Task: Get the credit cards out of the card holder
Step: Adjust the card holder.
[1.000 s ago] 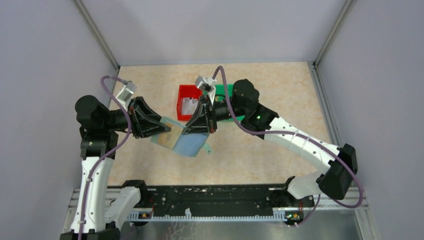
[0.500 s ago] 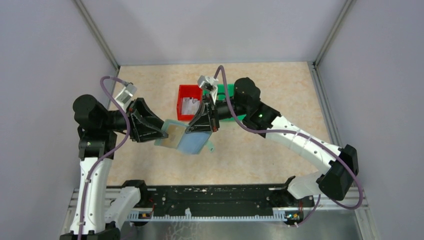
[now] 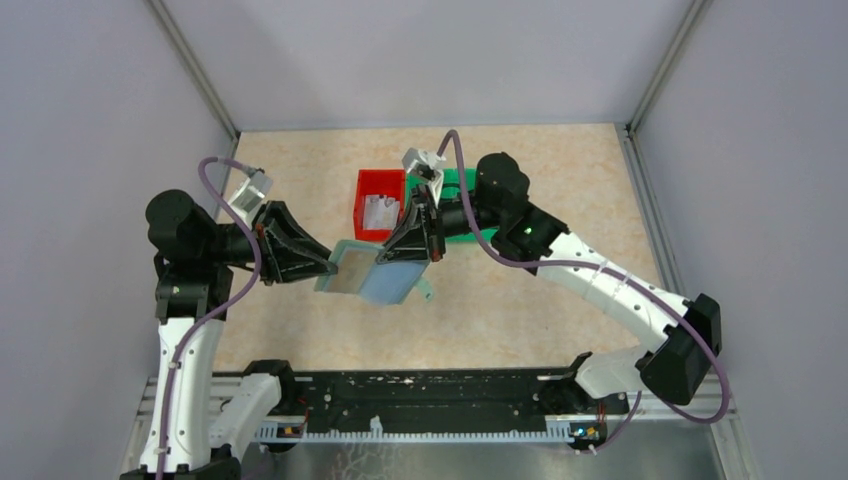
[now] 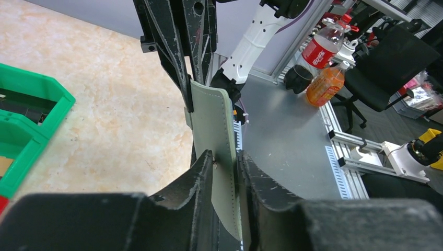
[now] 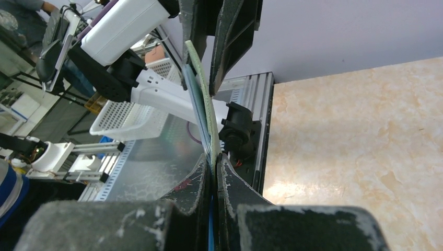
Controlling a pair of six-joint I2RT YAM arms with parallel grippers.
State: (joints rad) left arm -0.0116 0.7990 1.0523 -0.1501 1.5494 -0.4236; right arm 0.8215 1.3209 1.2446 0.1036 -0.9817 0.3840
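The card holder point(image 3: 388, 280) hangs open above the table, pale blue-grey inside facing up, held between both arms. My left gripper point(image 3: 328, 266) is closing on its left flap; in the left wrist view the grey-green stitched flap point(image 4: 211, 117) stands between the fingers of that gripper point(image 4: 226, 158). My right gripper point(image 3: 403, 256) is shut on the holder's far edge, near the middle, and the holder's layers point(image 5: 201, 107) run into its closed jaws point(image 5: 214, 158). A shiny tan panel point(image 3: 352, 272) fills the left half; I cannot tell whether it is one of the credit cards. No card shows clearly apart from the holder.
A red bin point(image 3: 380, 190) with something pale inside stands just behind the holder. A green bin point(image 3: 458, 182) sits beside it, mostly hidden by the right arm, and shows at the left of the left wrist view point(image 4: 26, 120). The black rail point(image 3: 430, 405) runs along the near edge.
The holder has shifted a little up and to the right and lies flatter. The left gripper has slid back from over the left half to its outer edge.
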